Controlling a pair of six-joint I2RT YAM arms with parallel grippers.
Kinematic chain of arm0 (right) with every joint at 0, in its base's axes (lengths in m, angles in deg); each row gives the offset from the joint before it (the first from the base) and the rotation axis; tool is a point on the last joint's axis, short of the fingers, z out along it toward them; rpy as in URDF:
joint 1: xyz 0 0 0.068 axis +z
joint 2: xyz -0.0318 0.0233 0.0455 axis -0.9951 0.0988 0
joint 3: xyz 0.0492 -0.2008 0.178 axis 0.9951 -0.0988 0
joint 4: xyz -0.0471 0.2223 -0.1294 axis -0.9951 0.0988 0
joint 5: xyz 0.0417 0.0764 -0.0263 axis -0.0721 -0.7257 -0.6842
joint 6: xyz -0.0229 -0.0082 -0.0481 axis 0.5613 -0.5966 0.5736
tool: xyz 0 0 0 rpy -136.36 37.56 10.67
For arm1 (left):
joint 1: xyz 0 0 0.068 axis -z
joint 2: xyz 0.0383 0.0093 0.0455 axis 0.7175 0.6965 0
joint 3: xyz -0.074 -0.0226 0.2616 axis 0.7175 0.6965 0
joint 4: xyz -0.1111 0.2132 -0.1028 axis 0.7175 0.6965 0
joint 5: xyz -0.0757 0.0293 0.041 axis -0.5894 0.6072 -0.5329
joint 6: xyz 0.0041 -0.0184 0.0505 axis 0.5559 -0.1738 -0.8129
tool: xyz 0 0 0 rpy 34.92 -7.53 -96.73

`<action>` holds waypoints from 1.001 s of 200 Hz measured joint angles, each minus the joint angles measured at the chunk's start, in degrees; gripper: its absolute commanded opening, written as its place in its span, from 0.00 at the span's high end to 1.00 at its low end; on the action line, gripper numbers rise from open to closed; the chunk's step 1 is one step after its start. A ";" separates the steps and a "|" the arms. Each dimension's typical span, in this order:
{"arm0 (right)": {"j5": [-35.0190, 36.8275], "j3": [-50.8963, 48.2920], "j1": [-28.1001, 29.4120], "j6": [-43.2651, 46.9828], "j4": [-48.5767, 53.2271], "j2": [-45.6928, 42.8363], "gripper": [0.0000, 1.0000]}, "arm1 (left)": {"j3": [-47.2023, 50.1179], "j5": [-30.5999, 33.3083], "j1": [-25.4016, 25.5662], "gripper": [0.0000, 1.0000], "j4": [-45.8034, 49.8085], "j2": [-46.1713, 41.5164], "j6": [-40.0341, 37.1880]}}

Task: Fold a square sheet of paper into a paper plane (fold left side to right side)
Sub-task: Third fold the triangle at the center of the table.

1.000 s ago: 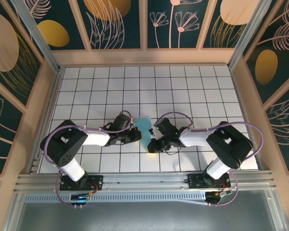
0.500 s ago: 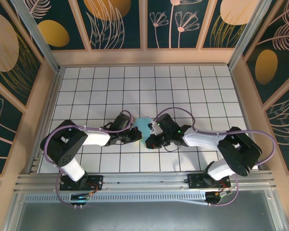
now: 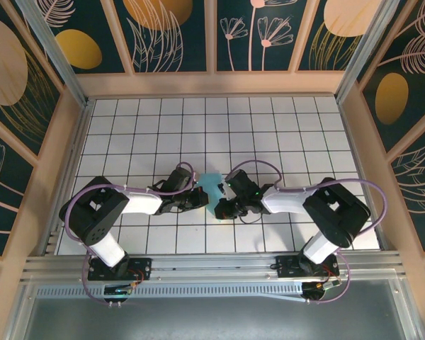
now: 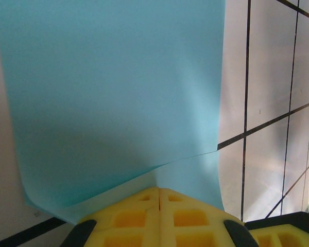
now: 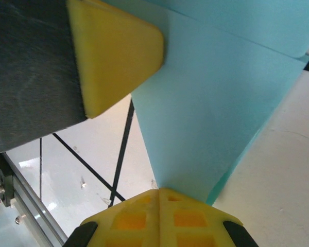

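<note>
The paper (image 3: 212,183) has its left edge pinched in the left hand (image 4: 159,193) and its near tip pinched in the right hand (image 5: 159,193); the fold should carry rightward, I'd say.

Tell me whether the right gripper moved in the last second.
Yes. The right gripper has edged slightly forward across the grid tiles, toward the far side of the table.
</note>
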 measured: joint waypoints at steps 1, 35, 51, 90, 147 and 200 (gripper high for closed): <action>-0.02 0.00 0.00 -0.02 0.00 0.07 1.00 | 0.00 0.02 0.00 1.00 0.00 0.00 0.00; 0.00 0.00 0.00 -0.13 -0.02 0.85 1.00 | -0.42 0.07 0.00 1.00 0.76 0.00 -0.02; 0.00 0.00 -0.02 -0.17 -0.02 0.92 1.00 | -0.83 0.20 0.02 1.00 1.60 -0.04 -0.22; 0.22 0.00 -0.02 -0.20 0.00 1.01 1.00 | -1.01 2.38 0.04 0.98 4.52 -2.69 -0.70; 0.39 0.00 -0.22 -0.22 0.00 1.05 1.00 | 3.78 1.22 0.11 1.00 -0.90 -9.46 -0.33; 0.42 0.02 -0.24 -0.20 0.04 1.16 1.00 | 5.97 -1.31 2.40 1.00 -6.34 -8.48 1.57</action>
